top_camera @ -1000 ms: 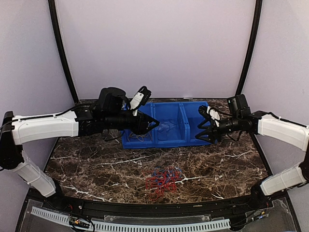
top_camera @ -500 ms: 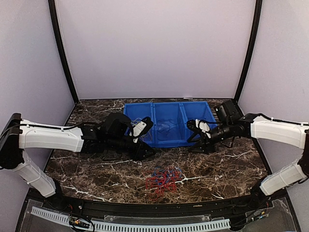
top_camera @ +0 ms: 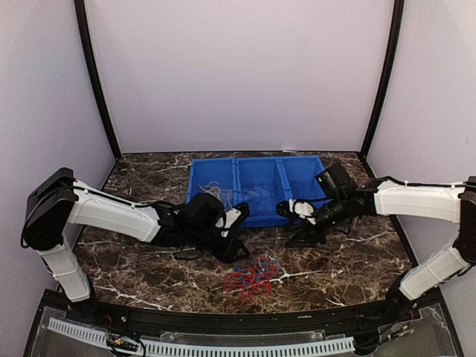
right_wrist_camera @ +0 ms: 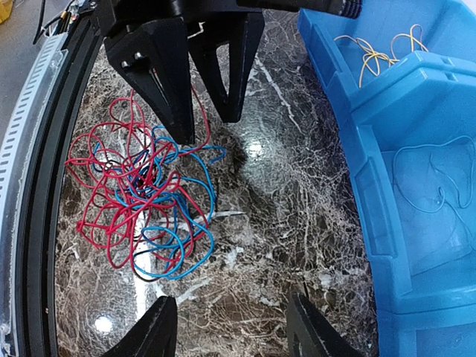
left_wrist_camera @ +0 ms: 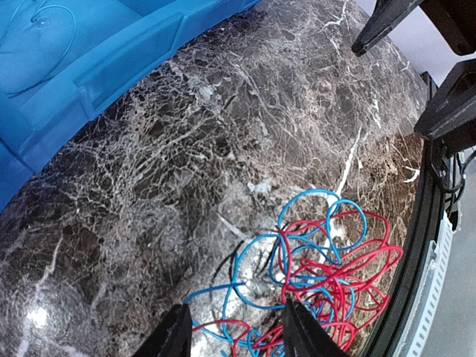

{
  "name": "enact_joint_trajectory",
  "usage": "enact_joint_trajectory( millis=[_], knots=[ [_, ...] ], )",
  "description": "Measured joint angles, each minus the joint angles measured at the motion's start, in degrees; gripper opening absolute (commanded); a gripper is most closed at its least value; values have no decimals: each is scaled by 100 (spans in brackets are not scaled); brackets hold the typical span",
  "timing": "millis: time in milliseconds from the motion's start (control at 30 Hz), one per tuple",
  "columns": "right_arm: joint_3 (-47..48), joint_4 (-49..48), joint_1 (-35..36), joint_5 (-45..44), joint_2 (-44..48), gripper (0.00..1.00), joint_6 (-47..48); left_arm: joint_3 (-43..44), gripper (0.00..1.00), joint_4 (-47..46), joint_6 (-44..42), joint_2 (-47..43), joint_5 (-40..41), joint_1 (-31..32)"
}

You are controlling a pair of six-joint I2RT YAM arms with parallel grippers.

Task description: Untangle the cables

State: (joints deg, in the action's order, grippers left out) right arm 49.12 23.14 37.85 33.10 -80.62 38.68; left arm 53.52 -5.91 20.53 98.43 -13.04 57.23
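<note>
The tangle of red and blue cables lies on the dark marble table near its front edge. Just behind it hang the left gripper and the right gripper, both with jaws spread and empty (each wrist view shows this plainly). Beyond stands the blue bin, which has three compartments. The right wrist view shows a yellow cable in one and, seemingly, a pale blue one in the next; both are faint from overhead.

The cables are red and blue. The surface is dark brown marble with white veins. The bin is bright blue, and the wires in it are yellow and pale blue. The left claw and right claw are black.
</note>
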Motion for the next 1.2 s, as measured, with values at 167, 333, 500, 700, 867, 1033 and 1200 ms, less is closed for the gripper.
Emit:
enact_joint_trajectory(
  millis=[167, 333, 500, 700, 867, 1033, 1200],
  knots=[
    [0, 0, 0, -94, 0, 53, 2, 94, 36, -37, -59, 264, -66, 0],
    [0, 0, 0, -144, 0, 53, 2, 164, 30, -118, -83, 540, -149, 0],
    [0, 0, 0, -168, 0, 53, 2, 262, 21, -245, -81, 693, -275, 0],
    [0, 0, 0, -210, 0, 53, 4, 396, 7, -310, -133, 791, -387, 0],
    [0, 0, 0, -227, 0, 53, 7, 420, 0, -306, -146, 798, -382, 0],
    [0, 0, 0, -227, 0, 53, 7, 420, 0, -299, -149, 785, -243, 0],
    [0, 0, 0, -227, 0, 53, 4, 374, 0, -208, -151, 531, 33, 2]
  ],
)
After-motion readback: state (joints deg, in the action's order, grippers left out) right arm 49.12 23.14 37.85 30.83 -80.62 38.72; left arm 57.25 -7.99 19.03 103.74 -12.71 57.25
